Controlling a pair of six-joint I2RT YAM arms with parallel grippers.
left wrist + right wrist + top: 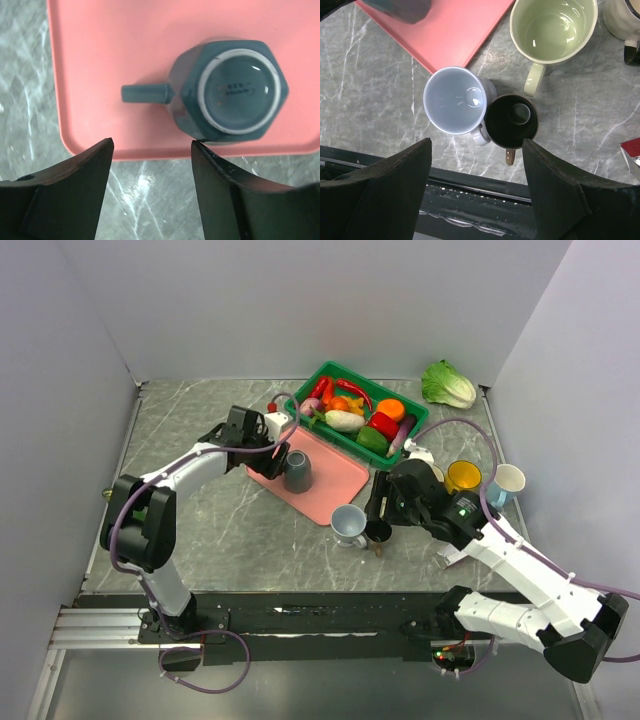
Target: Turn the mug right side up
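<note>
The grey-blue mug (pixel 298 470) stands upside down on the pink tray (pixel 335 495), base up. In the left wrist view the mug (pixel 230 90) shows its round base, with the handle pointing left over the tray (pixel 100 50). My left gripper (pixel 268 448) is open and empty at the tray's left edge, just short of the mug; in its own view the gripper (pixel 151 145) has its right finger close to the mug's near side. My right gripper (pixel 382 508) is open and empty above two upright cups, also seen in its own view (pixel 476 142).
A light blue mug (pixel 455 100) and a black cup (pixel 511 121) stand upright touching, off the tray's near corner. A pale green mug (pixel 552 27) is behind them. A yellow mug (pixel 463 476), a green basket (pixel 415 420) of toy vegetables and a lettuce (pixel 447 385) are at the back right.
</note>
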